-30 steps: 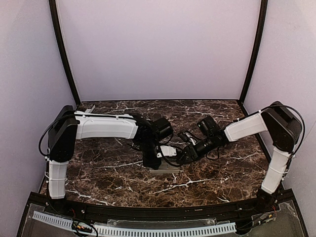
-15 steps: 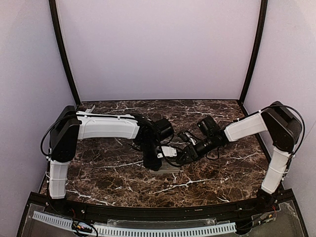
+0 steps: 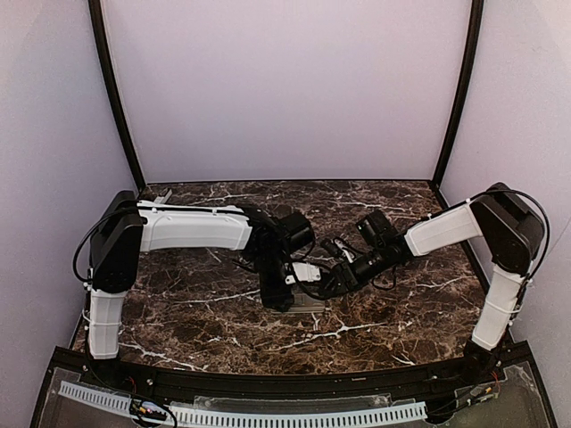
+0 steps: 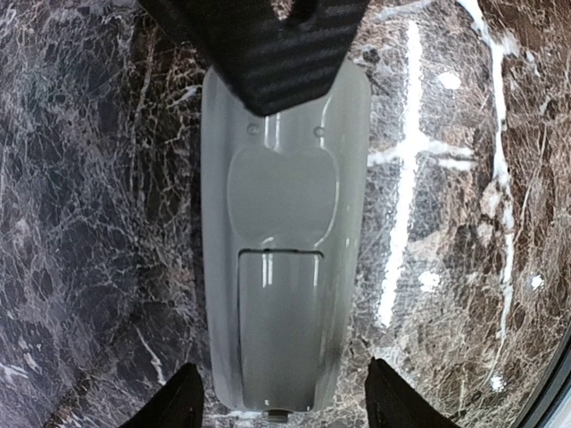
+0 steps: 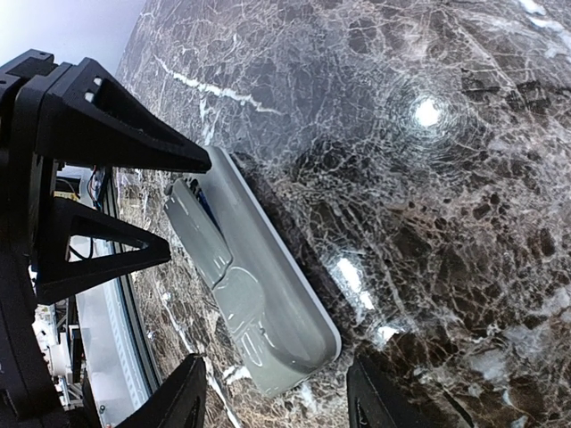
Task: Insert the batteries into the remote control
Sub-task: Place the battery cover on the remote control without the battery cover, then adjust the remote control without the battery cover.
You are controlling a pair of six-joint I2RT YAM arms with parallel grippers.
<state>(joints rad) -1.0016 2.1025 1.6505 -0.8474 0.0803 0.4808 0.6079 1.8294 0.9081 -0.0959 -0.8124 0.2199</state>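
Meanwhile, the left arm has edged slightly toward the middle since a second ago, while the right arm and the remote control (image 4: 285, 267) sit where they were. The left gripper (image 4: 290, 403) hangs over the remote with its jaws wide, one fingertip on each side of the near end and a strip of stone showing between each tip and the casing. The right gripper (image 5: 281, 392) is also spread, its fingers apart around the other end without pinching it. The remote lies face down near the middle of the dark, white-veined marble table (image 3: 178, 330), its pale back and battery cover (image 4: 281, 330) upward. Plain pale walls (image 3: 285, 89) close the space in, with black posts at the back corners. From above, the two wrists cover most of the remote. What lies under the cover is hidden, and a black finger masks the remote's far end in the left wrist view.
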